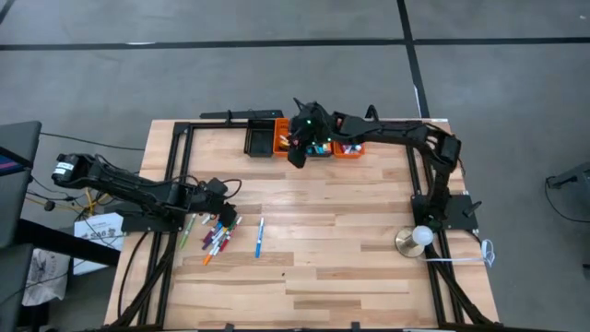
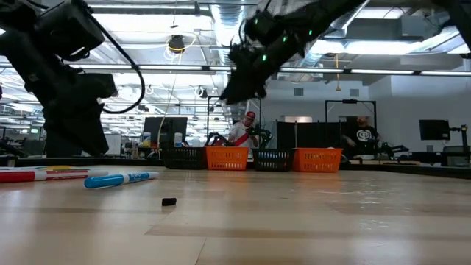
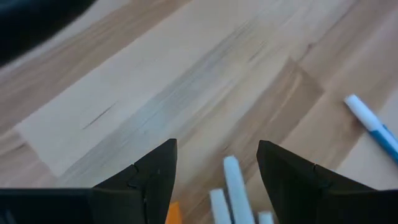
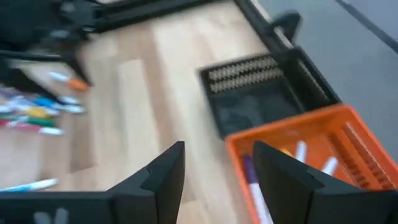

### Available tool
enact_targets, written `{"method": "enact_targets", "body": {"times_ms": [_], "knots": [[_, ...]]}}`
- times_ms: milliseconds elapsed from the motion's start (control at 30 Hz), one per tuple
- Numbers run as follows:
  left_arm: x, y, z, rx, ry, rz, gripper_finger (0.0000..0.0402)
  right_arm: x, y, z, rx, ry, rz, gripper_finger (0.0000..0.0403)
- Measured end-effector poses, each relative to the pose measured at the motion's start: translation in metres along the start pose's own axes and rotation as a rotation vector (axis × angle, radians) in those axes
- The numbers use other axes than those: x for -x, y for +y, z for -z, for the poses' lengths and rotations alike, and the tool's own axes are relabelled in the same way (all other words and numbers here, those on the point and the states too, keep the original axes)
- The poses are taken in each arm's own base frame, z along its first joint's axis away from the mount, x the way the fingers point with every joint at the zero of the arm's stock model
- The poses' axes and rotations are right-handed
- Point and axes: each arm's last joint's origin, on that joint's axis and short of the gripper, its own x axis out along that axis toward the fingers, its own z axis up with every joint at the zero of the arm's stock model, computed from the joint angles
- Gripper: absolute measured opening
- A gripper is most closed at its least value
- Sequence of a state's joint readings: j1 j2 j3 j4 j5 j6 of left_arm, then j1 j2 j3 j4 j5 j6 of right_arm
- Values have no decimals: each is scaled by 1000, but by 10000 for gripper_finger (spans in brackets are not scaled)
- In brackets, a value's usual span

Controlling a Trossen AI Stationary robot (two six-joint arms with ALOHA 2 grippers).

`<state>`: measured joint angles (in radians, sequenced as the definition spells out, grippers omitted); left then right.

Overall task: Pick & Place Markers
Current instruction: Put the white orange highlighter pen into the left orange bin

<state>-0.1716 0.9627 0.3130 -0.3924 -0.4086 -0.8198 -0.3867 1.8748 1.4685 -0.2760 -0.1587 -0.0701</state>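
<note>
Right hand point(image 4: 214, 171), released and empty, hangs over the orange bin point(image 4: 323, 134) for dropping markers point(image 1: 218, 235); left hand point(image 3: 217, 177) gapes above the pile.

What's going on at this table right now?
Two robot arms are sorting markers into bins. The right gripper hangs open and empty over the row of bins at the table's far edge, by an orange bin that already holds a few markers. The left gripper is open over the marker pile. A blue marker lies apart from the pile.
</note>
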Motion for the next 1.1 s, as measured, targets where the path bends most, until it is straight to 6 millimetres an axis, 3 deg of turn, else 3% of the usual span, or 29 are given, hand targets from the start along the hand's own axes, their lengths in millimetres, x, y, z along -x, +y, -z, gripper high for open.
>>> {"method": "enact_targets", "body": {"times_ms": [233, 433, 800, 1100], "knots": [[4, -5, -3, 2, 77, 69, 217, 30, 45, -10, 98, 11, -78, 159], [5, 6, 6, 19, 177, -36, 189, 52, 88, -9, 167, 54, -163, 151], [7, 8, 10, 75, 241, -54, 148, 78, 152, 35, 227, 65, -245, 139], [0, 18, 24, 146, 281, -90, 130, 66, 175, 79, 237, 30, -226, 141]]}}
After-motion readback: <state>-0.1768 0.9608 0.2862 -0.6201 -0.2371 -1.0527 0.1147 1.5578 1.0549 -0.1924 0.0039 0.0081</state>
